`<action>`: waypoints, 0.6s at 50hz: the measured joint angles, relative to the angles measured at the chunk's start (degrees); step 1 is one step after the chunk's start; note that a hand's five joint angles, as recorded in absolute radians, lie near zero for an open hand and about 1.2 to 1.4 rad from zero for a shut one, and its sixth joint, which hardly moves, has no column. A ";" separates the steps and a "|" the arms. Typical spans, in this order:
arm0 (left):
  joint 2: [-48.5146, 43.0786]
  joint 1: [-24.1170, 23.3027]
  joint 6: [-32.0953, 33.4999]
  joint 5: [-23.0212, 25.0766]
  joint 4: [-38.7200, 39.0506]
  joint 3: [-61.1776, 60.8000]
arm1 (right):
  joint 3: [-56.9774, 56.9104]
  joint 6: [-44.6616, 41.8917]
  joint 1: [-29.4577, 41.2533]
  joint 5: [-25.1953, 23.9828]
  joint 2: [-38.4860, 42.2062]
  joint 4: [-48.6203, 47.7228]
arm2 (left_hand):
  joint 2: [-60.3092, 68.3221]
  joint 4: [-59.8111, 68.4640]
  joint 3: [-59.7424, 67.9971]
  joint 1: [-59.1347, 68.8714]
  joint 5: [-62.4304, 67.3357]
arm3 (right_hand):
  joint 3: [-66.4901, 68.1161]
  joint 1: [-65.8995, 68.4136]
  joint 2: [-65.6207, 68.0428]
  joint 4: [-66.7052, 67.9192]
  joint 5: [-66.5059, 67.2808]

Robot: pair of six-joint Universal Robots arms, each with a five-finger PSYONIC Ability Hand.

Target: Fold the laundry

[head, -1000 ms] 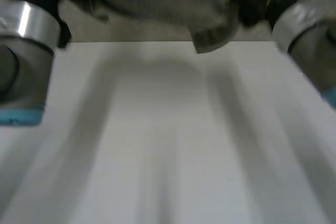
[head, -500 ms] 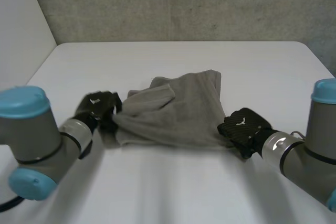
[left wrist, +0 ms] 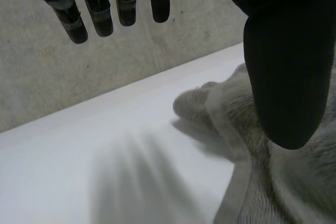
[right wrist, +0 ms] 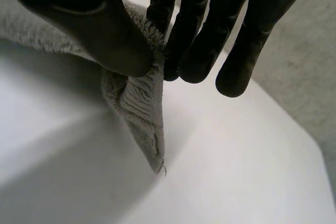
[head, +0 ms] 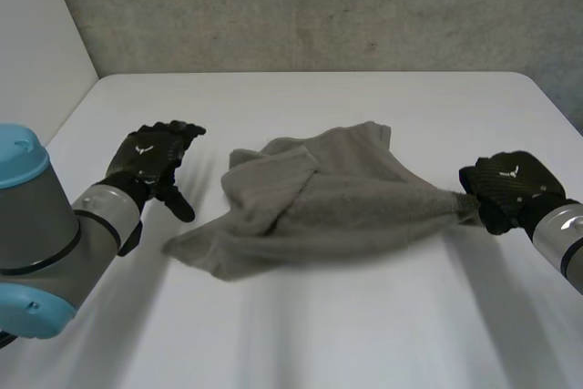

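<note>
Grey-brown terry cloth, a towel [head: 319,198], lies rumpled near the middle of the white counter [head: 364,330], with one flap turned over on itself at its far side. The right robot hand [head: 510,187] has the towel by its right corner. In the right wrist view its thumb [right wrist: 89,19] presses the hemmed edge against the fingers [right wrist: 199,40], and the tip of the corner hangs below the pinch. From that grip the cloth runs out in a narrowing, stretched band back to the crumpled bulk.

The left robot hand [head: 150,157] is off the cloth, just beside the towel's left side, and holds nothing. In the left wrist view its straight, spread fingertips [left wrist: 100,14] point toward the concrete wall [left wrist: 47,82], and the thumb [left wrist: 283,66] stands well apart from them, beside the towel's hemmed edge. A loose corner of the towel lies flat on the counter near this hand.
</note>
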 measured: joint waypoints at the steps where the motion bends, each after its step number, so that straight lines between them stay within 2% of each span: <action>1: 0.28 0.12 0.03 0.00 -0.20 -0.62 | 0.10 -0.03 -0.20 -0.19 0.68 -0.14 | 0.25 0.28 0.28 0.06 0.00 | 0.00 0.00 0.00 0.00 0.00; 8: 3.92 0.57 0.33 0.20 -2.89 -5.25 | 0.38 -0.25 -1.00 -0.81 3.45 -1.36 | 3.31 3.31 3.35 2.89 1.13 | 0.00 0.00 0.00 0.00 0.00; 13: 6.12 0.32 0.44 1.43 -8.14 -7.73 | 0.58 -0.44 -1.50 -0.79 3.85 -3.35 | 7.79 7.66 7.68 7.38 6.02 | 0.00 0.00 0.00 0.00 0.00; 20: 5.00 -0.20 0.45 3.14 -13.65 -8.26 | 0.96 -0.74 -2.02 -0.81 3.98 -4.22 | 10.98 10.97 11.03 10.56 9.24 | 0.00 0.00 0.00 0.00 0.00; 30: -0.71 -0.36 0.37 3.51 -10.46 -7.53 | 1.56 -0.96 -1.81 -0.85 5.08 -4.20 | 19.50 19.44 19.53 19.08 17.59 | 0.07 0.00 0.00 0.00 0.00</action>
